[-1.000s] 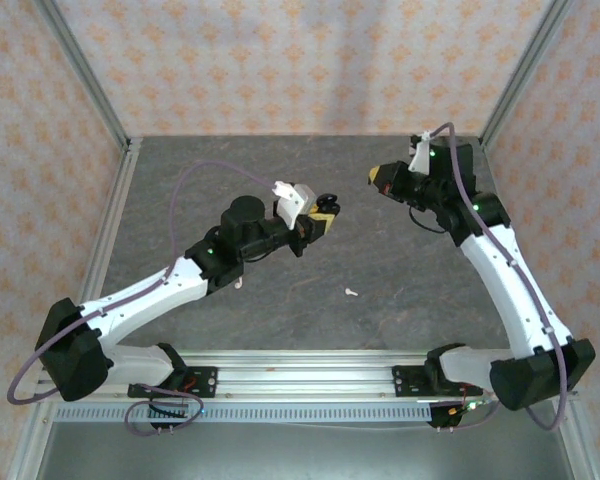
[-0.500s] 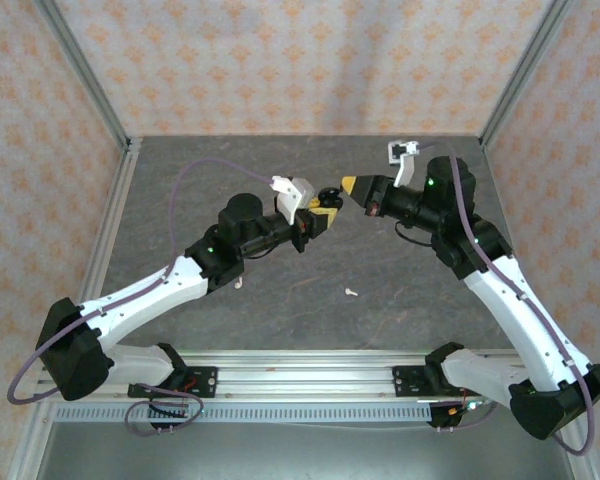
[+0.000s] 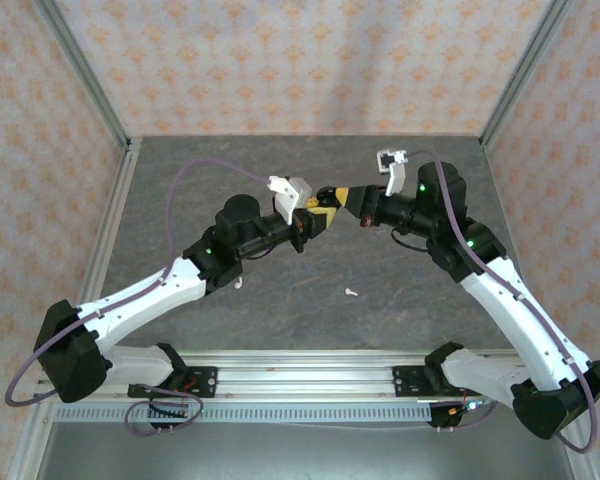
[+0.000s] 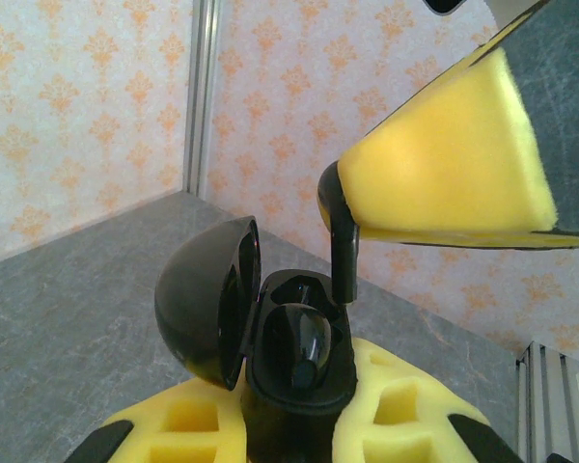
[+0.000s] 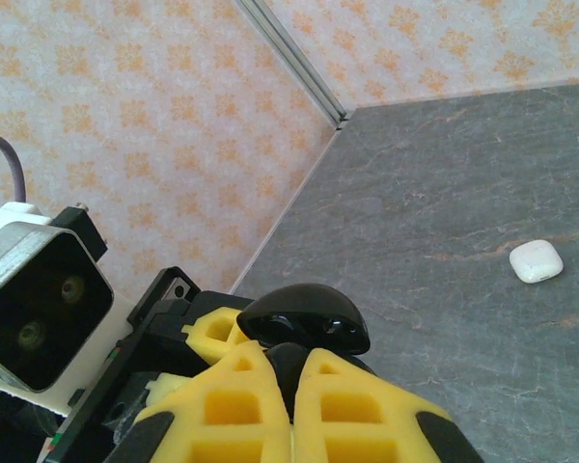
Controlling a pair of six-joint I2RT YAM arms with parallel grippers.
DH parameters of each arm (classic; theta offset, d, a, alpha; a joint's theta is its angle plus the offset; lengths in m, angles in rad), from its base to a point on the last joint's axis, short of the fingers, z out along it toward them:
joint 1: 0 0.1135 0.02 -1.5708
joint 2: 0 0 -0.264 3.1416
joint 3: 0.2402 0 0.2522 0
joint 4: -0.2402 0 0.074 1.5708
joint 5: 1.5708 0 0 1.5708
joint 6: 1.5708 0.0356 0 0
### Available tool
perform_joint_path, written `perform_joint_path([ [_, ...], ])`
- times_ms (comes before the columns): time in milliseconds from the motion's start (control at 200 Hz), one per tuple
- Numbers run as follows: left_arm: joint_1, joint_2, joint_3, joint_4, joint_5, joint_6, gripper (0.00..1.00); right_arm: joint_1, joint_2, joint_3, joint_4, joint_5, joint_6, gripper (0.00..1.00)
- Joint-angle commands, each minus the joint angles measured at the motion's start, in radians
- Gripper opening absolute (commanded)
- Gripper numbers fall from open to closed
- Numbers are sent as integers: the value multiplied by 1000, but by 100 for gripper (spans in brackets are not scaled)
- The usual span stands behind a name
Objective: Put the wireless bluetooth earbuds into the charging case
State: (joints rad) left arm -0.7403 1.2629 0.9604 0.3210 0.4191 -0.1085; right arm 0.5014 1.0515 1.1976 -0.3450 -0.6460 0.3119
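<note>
Right, w/ the left gripper [image 4: 294, 424] clamped narrow on the open black charging case [image 4: 299, 362] mid-workspace and the right gripper [image 5: 289, 386] pinching a black earbud [image 4: 343, 251] stem-down just above it, I'd lower slowly, stem vertical & centred, releasing only once seated.

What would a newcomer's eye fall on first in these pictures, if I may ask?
The two grippers meet above the table: the left gripper holds an open black charging case, and the right gripper holds a black earbud at its opening. A small white case lies apart on the grey table.
</note>
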Motion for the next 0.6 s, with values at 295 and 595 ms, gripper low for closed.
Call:
perform_joint_path([
  [295,-13,-33,-9,49,0,-15,0,9,-7,-24,3,-4,-26,8],
  [595,-13,-38,-8,53,-9,-19,0,16,-5,-43,-8,-7,-39,8],
])
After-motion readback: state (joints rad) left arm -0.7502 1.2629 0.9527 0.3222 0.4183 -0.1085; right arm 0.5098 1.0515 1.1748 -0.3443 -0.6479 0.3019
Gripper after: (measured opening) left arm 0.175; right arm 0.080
